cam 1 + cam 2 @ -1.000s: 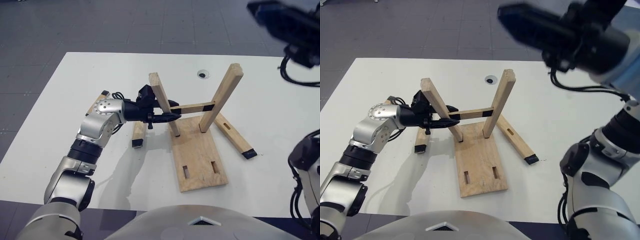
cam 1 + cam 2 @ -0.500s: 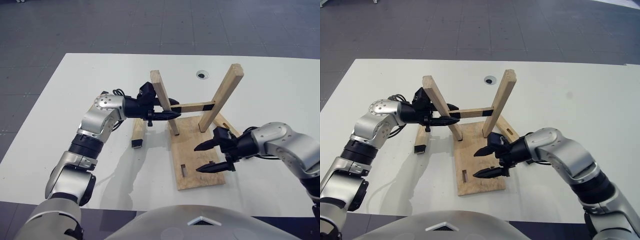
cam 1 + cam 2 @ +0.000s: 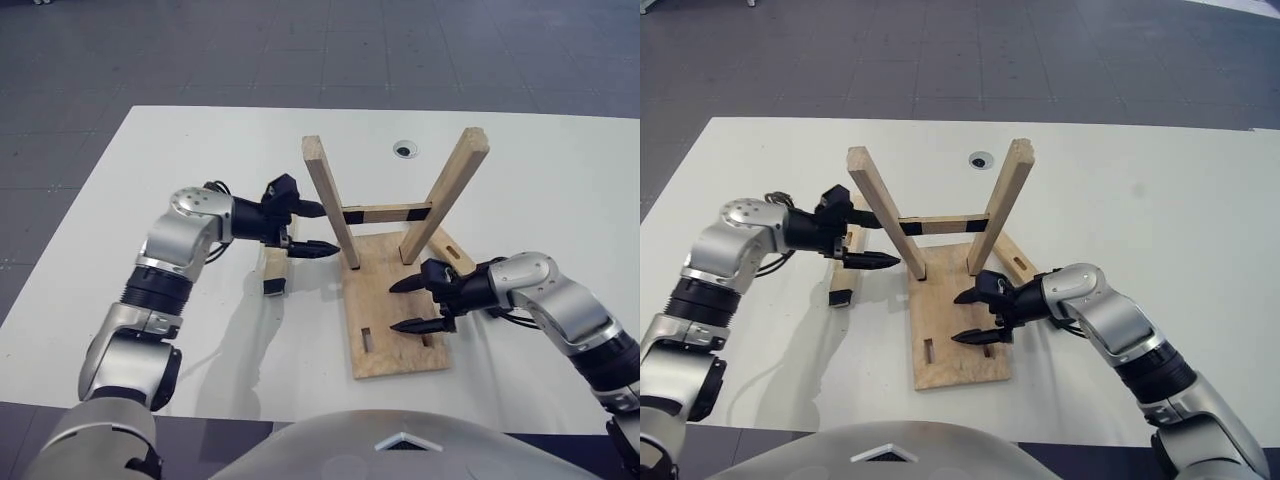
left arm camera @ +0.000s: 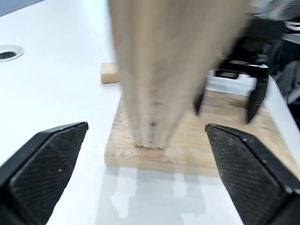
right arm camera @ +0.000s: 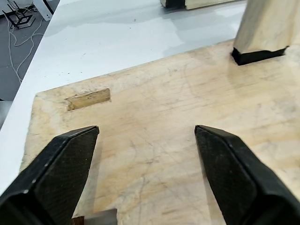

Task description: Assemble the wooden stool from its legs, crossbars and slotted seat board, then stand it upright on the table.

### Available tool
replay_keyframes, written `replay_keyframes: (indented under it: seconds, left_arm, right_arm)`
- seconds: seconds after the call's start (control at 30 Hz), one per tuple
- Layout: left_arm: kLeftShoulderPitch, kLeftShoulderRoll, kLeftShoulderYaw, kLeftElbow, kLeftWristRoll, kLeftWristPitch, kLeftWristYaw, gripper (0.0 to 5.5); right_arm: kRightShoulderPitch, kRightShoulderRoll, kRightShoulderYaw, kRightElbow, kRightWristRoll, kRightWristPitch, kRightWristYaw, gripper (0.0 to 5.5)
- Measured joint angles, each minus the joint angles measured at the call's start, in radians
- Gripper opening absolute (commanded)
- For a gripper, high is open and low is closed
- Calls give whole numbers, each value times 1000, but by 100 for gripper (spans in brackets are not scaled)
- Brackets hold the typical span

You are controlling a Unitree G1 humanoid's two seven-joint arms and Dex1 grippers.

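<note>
The slotted seat board (image 3: 395, 335) lies flat on the white table. Two legs stand tilted in its far end, the left leg (image 3: 330, 205) and the right leg (image 3: 448, 190), joined by a crossbar (image 3: 385, 212). My left gripper (image 3: 325, 228) is open just left of the left leg, which shows blurred between its fingers (image 4: 47, 173) in the left wrist view. My right gripper (image 3: 395, 307) is open low over the board's middle, with one empty slot (image 5: 88, 98) near its fingers (image 5: 61, 173). Neither holds anything.
A loose leg with a black tip (image 3: 274, 268) lies on the table under my left gripper. Another loose leg (image 3: 453, 250) lies behind my right gripper. A round cable hole (image 3: 405, 150) sits at the back of the table.
My left gripper has drawn back leftward off the left leg and its fingers stand wider apart. My right arm came down from near the camera and moved in over the board.
</note>
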Motion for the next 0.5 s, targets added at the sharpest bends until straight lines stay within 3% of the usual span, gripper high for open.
replay_keyframes:
  seconds: [0.13,0.2,0.27,0.5]
  left_arm:
    - [-9,127,131,-58,-55,70,-37,481]
    - [-14,172,259,-78,-96,100,11,481]
    - [-19,183,314,-92,-111,134,64,481]
    - [-228,-51,408,-224,-194,386,548,481]
  right_arm:
    - [-43,53,-27,132,-38,-56,-67,381]
    - [-57,82,-47,185,-58,-74,-111,381]
    - [-56,88,-50,192,-59,-77,-117,381]
    - [-26,100,-69,159,-67,-70,-147,381]
